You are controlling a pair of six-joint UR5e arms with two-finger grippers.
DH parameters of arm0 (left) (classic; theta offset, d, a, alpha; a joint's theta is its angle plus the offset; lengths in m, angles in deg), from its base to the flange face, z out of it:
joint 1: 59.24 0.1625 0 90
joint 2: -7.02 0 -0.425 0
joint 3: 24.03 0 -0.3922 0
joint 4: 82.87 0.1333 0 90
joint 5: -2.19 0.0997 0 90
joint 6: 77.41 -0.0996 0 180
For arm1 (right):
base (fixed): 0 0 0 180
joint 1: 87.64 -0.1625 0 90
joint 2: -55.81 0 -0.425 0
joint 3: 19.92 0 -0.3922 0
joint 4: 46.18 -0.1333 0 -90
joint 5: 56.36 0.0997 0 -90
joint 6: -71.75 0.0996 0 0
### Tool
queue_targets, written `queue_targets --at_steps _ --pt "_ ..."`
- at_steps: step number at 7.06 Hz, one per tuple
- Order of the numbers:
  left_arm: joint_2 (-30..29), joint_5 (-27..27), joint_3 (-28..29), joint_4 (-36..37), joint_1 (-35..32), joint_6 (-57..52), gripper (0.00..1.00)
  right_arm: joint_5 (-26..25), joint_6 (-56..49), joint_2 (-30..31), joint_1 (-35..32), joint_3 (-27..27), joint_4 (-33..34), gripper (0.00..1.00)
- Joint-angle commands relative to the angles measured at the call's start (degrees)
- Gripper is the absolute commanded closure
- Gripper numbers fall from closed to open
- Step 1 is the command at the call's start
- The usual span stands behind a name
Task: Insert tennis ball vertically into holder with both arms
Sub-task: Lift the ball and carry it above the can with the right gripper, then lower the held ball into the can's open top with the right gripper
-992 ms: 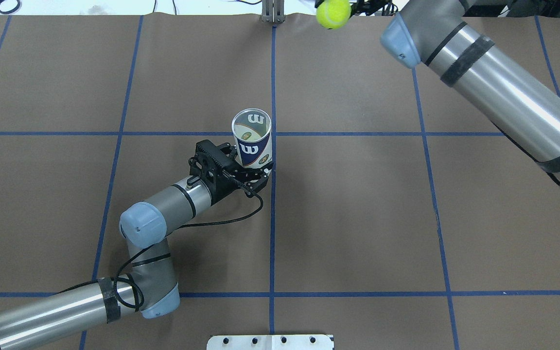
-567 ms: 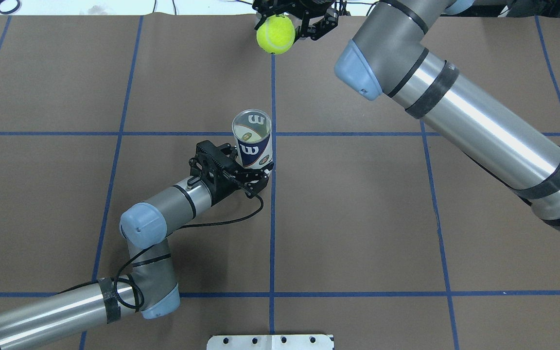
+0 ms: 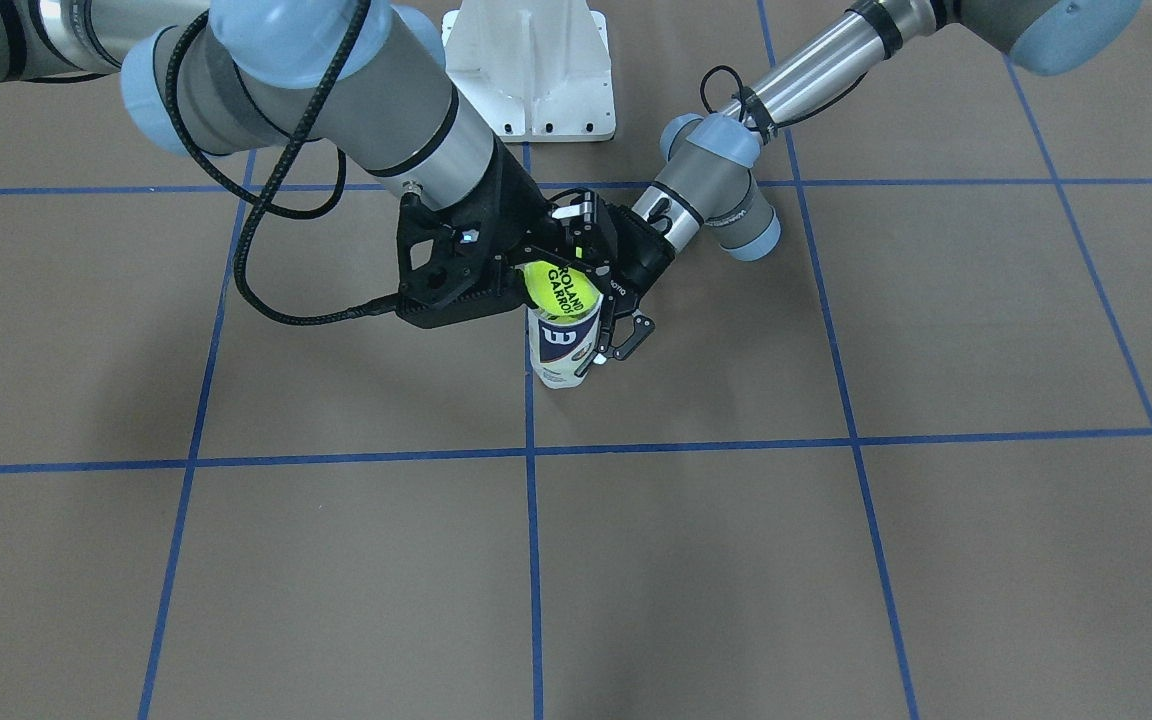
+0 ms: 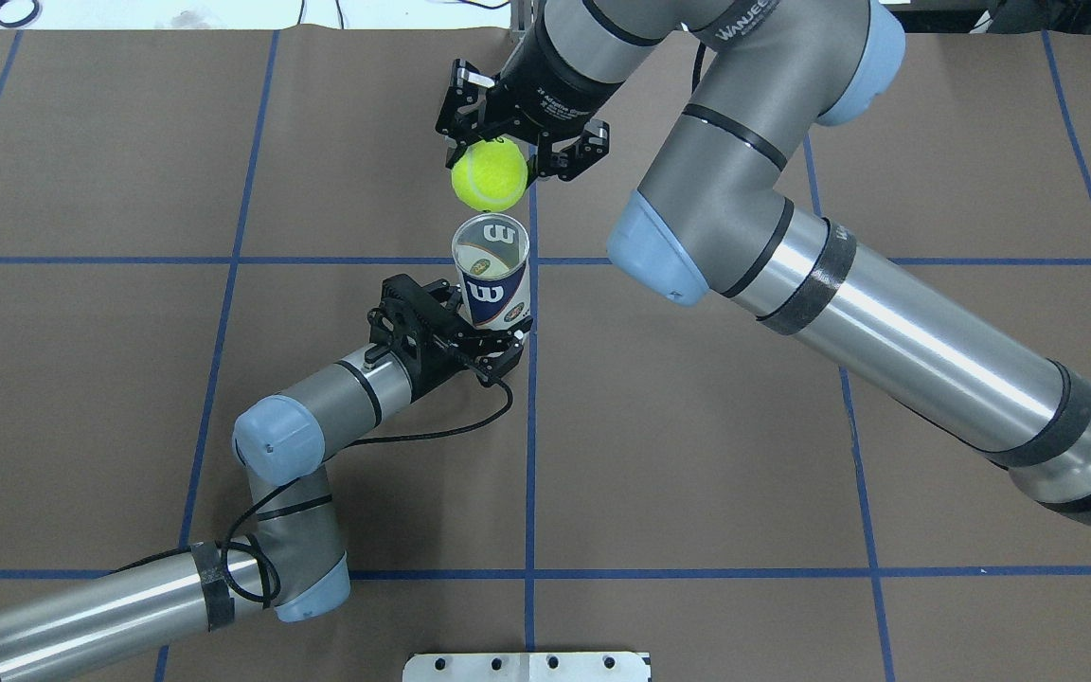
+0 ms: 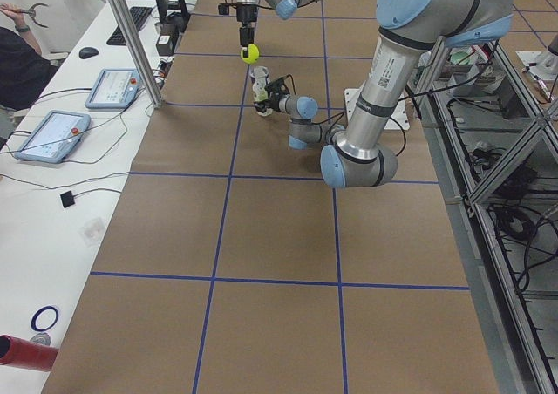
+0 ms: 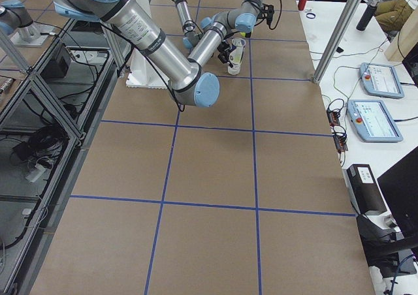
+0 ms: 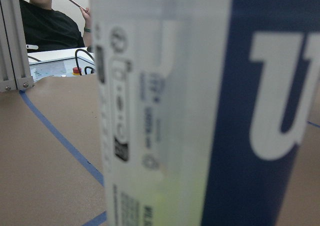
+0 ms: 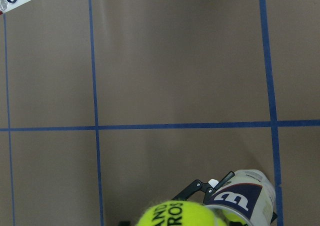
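The left gripper (image 4: 484, 330) pinches the can (image 4: 491, 275) low on its wall, from the side. This keeps the can upright on the table (image 4: 697, 426) with its open mouth facing up. A grip near the base leaves the rim free for whatever comes from above, and it steadies a tall, light tube that would tip easily. The right gripper (image 4: 510, 159) points down with its fingers pressed on the ball (image 4: 489, 177), held from above so the underside hangs bare, ready to go in first. The ball hangs in the air above the can, apart from the rim. The front view puts it right over the mouth and the overhead view a little beyond it, so I judge it nearly lined up but not yet inside. The fit looks snug, so centring matters before any descent
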Motion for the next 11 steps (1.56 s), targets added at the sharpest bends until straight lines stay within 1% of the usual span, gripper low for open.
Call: queue_targets --at_steps 1,4,5,6,7,10,11 --pt "0.0 0.0 0.0 0.1 -0.1 -0.1 0.23 -1.1 0.0 1.2 1.6 -0.1 0.1 1.00" --pt "0.0 0.0 0.0 0.0 -0.2 -0.1 0.23 -1.4 0.3 1.7 2.7 -0.3 0.2 1.00" --pt "0.0 0.0 0.0 0.0 -0.2 -0.1 0.23 -1.3 0.3 2.4 2.7 -1.0 0.1 0.37" --pt "0.1 0.0 0.1 0.0 -0.2 -0.1 0.23 -1.3 0.3 3.2 2.7 -2.3 0.2 0.03" --pt "0.0 0.0 0.1 0.0 -0.2 -0.1 0.23 -1.2 0.3 4.0 2.7 -3.5 0.2 0.02" --pt "0.0 0.0 0.0 0.1 -0.3 -0.1 0.23 -1.2 0.8 3.8 2.7 -3.9 0.1 0.02" --pt "0.0 0.0 0.0 0.1 -0.3 -0.1 0.23 -1.2 1.3 3.4 2.7 -4.6 0.1 0.21"
